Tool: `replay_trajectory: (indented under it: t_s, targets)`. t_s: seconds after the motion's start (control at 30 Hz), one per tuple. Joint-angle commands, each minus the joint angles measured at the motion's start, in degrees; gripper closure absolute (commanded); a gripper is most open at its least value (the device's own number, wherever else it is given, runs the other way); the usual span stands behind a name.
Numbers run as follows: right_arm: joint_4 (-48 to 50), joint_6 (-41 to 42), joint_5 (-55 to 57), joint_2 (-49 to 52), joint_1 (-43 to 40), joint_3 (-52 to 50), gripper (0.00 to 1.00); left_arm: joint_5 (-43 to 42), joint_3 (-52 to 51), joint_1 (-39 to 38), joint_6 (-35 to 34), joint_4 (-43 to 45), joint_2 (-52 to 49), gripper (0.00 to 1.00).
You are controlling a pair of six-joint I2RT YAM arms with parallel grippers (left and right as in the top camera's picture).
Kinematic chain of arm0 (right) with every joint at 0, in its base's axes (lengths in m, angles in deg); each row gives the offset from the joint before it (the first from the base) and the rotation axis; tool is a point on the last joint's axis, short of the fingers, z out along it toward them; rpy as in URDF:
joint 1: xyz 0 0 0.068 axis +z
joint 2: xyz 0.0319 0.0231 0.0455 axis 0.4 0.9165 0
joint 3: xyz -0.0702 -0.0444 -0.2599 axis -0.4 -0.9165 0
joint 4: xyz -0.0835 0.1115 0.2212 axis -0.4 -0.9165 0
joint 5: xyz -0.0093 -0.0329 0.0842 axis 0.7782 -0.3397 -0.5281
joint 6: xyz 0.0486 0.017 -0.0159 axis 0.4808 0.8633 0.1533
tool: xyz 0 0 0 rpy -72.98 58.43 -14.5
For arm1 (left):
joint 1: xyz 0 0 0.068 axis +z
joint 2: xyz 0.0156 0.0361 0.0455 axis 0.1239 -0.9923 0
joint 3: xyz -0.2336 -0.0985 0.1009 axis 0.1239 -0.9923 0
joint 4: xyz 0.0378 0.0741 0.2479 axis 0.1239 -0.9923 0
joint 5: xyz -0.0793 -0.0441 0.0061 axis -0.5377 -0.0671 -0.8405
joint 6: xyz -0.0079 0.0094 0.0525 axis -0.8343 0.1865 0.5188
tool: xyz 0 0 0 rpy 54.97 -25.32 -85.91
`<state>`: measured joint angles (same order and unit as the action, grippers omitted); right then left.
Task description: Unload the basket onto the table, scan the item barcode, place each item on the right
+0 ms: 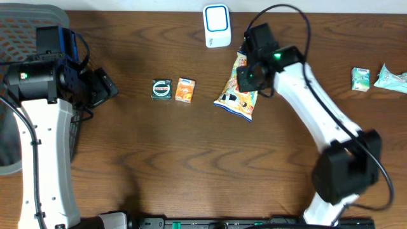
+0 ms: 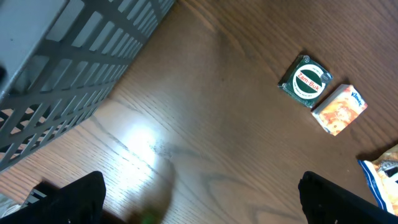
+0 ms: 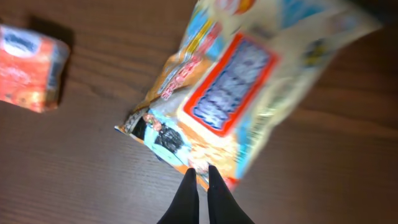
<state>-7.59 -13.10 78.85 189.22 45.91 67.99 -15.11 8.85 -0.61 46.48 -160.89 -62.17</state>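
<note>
A colourful snack bag [image 1: 235, 92] lies tilted just below the white and blue scanner [image 1: 217, 25] at the back of the table. My right gripper [image 1: 247, 73] is over the bag's upper end. In the right wrist view its fingers [image 3: 202, 171] are pinched shut on the edge of the bag [image 3: 236, 93], which looks blurred. My left gripper [image 1: 102, 86] is far off at the left, open, with only bare wood between its fingertips [image 2: 202, 205].
A square green box [image 1: 161, 89] and an orange tissue pack [image 1: 185, 90] lie left of the bag; both also show as box [image 2: 305, 81] and pack [image 2: 339, 109]. A grey mesh basket [image 2: 62, 68] stands at the far left. Two small packets [image 1: 360, 79] lie at the right edge.
</note>
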Motion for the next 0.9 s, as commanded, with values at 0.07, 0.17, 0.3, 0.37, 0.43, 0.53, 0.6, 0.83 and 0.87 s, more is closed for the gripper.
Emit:
replay_trajectory:
  t_s: [0.07, 0.17, 0.3, 0.37, 0.43, 0.53, 0.6, 0.83, 0.87]
  targets:
    - [-0.3, 1.2, -4.8, 11.2, 1.3, -0.1, 0.99, 0.3, -0.3, 0.1, -0.3, -0.2, -0.4, 0.02]
    - [-1.2, 1.4, -5.5, 15.5, 1.6, -0.1, 0.99, 0.3, -0.3, 0.1, -0.3, -0.2, -0.4, 0.02]
    - [-4.8, 2.8, -5.9, 17.0, 1.8, -0.1, 0.99, 0.3, -0.3, 0.1, -0.3, -0.2, -0.4, 0.02]
    - [-7.3, 3.0, -5.9, 15.8, 1.8, -0.1, 0.99, 0.3, -0.3, 0.1, -0.3, -0.2, -0.4, 0.02]
    - [-9.7, 3.0, -5.9, 13.7, 1.8, -0.1, 0.99, 0.3, -0.3, 0.1, -0.3, -0.2, -0.4, 0.02]
    - [-11.4, 3.0, -5.7, 8.7, 1.8, -0.1, 0.99, 0.3, -0.3, 0.1, -0.3, -0.2, -0.4, 0.03]
    - [-10.6, 3.0, -5.4, 4.7, 1.8, -0.1, 0.99, 0.3, -0.3, 0.1, -0.3, -0.2, -0.4, 0.02]
    - [0.2, 3.0, 3.1, -3.0, 1.7, -0.1, 0.99, 0.3, -0.3, 0.1, -0.3, -0.2, -0.4, 0.02]
    - [0.9, 3.0, 3.8, -2.9, 1.7, -0.1, 0.99, 0.3, -0.3, 0.1, -0.3, -0.2, -0.4, 0.02]
